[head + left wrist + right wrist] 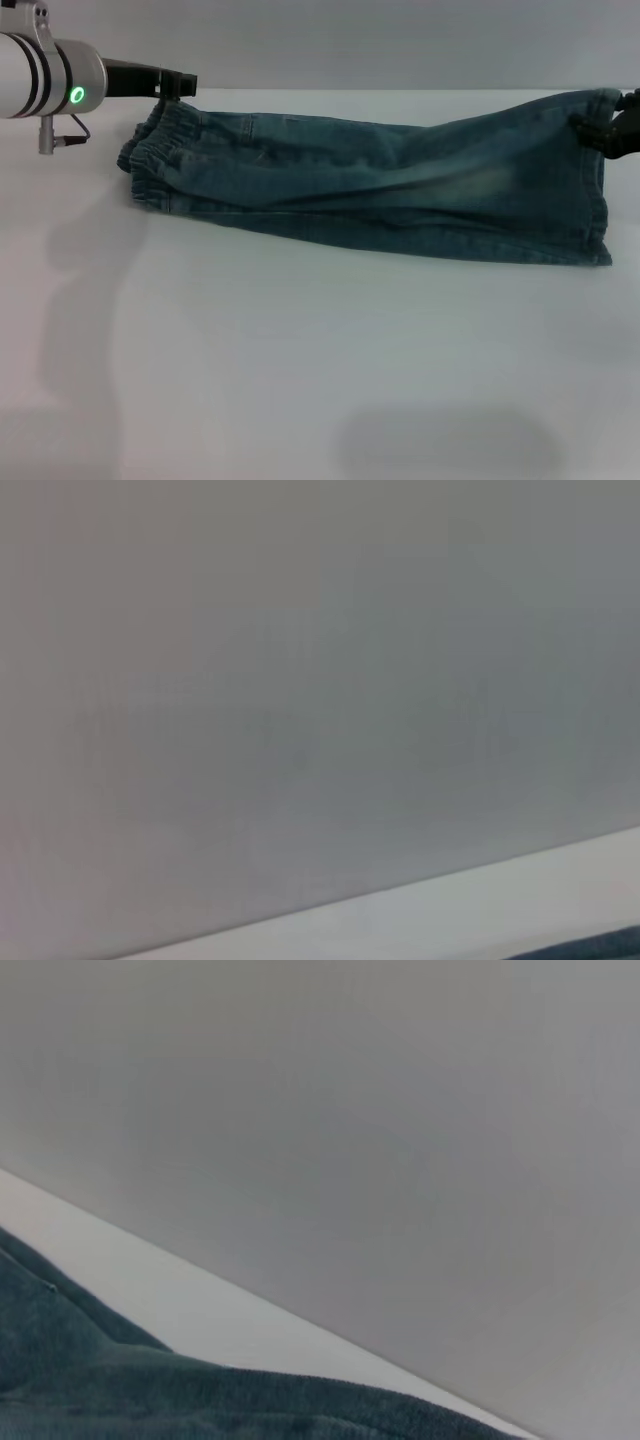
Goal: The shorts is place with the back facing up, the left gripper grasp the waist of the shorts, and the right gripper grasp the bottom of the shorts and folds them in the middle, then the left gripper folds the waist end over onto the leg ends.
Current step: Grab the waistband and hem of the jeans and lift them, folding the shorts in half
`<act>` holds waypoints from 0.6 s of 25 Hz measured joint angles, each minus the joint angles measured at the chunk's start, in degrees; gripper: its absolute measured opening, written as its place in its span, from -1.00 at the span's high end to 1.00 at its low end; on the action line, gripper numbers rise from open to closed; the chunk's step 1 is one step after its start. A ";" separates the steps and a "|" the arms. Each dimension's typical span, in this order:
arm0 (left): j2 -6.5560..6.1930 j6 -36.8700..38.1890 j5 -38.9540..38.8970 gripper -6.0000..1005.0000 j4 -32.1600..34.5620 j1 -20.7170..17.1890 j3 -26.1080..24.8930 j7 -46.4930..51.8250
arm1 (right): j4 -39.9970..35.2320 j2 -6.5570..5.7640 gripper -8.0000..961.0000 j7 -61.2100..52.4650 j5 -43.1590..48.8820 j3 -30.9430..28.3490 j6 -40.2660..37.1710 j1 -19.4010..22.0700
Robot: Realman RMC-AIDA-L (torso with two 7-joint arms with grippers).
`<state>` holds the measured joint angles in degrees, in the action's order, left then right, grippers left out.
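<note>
1. The shorts lie stretched across the far part of the white surface, already doubled lengthwise into one long band. The ruffled waist end sits at the robot's left and the leg ends at its right.

2. The left gripper reaches in from the left edge and meets the far corner of the waist end. Its fingers are opening, letting go of the elastic there, which is slightly raised. That hold is being released now that the waist is laid down.

3. The right gripper shows only as a dark claw at the right edge, at the far corner of the bottom of the shorts. Its fingers are opening to let go of the hem corner, though the cloth is still drawn up toward it.

4. With both far corners being released, the denim lies taut and fairly flat between them, so the lengthwise fold stays aligned.

5. The right wrist view shows dark denim close below the camera and plain wall beyond. The left wrist view shows almost only wall.

6. I judge the middle fold done. What remains is carrying the waist end over onto the leg ends.
</note>
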<state>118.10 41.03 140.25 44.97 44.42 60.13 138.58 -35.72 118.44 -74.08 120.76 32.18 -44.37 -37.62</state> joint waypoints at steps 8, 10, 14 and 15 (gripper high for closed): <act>-0.09 -0.92 -0.09 -0.36 0.59 -0.06 0.37 -0.09 | 0.06 0.16 -0.06 -0.51 0.24 0.87 0.63 1.59; -0.11 -0.95 -0.11 -0.48 0.80 -0.06 0.38 -0.07 | 0.23 0.21 -0.06 -0.59 0.17 0.89 0.67 2.15; -0.13 -1.02 -0.08 -0.58 1.03 -0.10 0.37 -0.06 | 0.90 0.20 -0.06 -0.71 0.31 1.29 0.40 2.75; -0.14 -1.03 -0.08 -0.60 1.09 -0.10 0.37 -0.06 | 0.82 0.20 -0.06 -0.79 0.31 1.37 0.40 3.03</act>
<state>117.96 40.00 140.16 46.06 44.32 60.50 138.52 -34.90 118.64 -74.87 121.07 33.55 -43.97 -34.58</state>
